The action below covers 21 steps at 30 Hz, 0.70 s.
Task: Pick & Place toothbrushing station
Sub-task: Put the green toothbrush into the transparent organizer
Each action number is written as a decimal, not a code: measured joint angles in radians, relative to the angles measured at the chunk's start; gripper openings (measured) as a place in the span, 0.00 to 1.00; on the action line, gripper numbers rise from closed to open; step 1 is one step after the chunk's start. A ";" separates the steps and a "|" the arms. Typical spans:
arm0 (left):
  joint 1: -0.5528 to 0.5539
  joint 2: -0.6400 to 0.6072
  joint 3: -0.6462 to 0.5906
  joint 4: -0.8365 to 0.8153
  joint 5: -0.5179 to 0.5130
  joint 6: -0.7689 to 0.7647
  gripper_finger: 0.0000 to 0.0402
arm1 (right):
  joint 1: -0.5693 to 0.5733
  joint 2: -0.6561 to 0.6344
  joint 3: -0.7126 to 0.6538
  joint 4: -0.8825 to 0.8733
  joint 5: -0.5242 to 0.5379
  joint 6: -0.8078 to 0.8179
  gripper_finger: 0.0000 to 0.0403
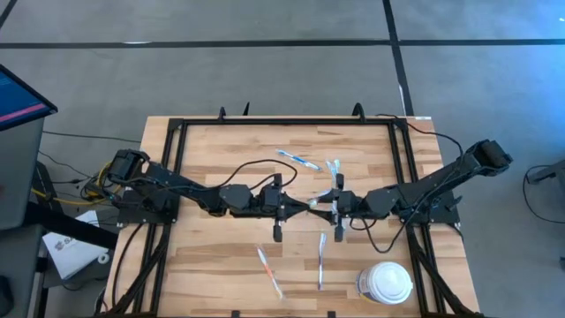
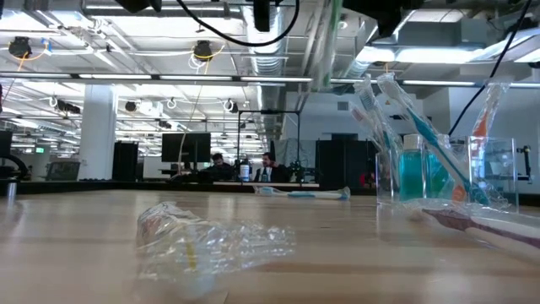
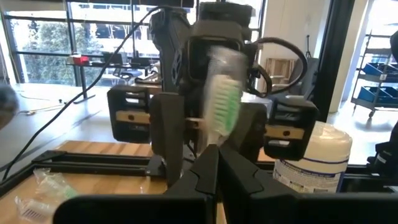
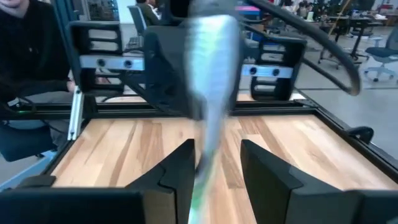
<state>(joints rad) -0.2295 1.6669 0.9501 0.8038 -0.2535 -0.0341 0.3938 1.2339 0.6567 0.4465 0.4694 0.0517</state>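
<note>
Left gripper (image 1: 305, 205): pinched shut on the head end of a thin green-and-white toothbrush (image 3: 225, 112).
Right gripper (image 1: 325, 206): fingers apart, straddling the brush, not clamped.
Brush axis: upright between both grippers above table centre.
Clear plastic cup (image 1: 334, 167): just beyond, nearer right arm.

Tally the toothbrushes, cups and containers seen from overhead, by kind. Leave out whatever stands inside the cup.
Toothbrushes lying loose on the table: 3 (blue-white one, orange-marked one, pale one)
Toothbrush held up between the two arms, green bristles: 1
Clear cup: 1
White lidded container: 1
Total: 6
</note>
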 joint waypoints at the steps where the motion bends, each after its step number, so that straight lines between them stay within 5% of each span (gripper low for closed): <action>1: 0.000 0.000 0.000 -0.003 0.000 0.000 0.00 | -0.001 0.000 0.000 0.001 0.000 0.001 0.27; 7: 0.000 0.000 -0.001 -0.015 0.000 0.000 0.00 | 0.005 -0.005 0.000 -0.001 -0.002 -0.010 0.04; 21: 0.003 -0.015 -0.002 -0.035 -0.012 0.011 0.07 | 0.029 -0.052 0.000 -0.065 -0.027 -0.001 0.01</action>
<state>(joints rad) -0.2268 1.6520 0.9482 0.7691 -0.2657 -0.0231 0.4233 1.1821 0.6567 0.3816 0.4427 0.0504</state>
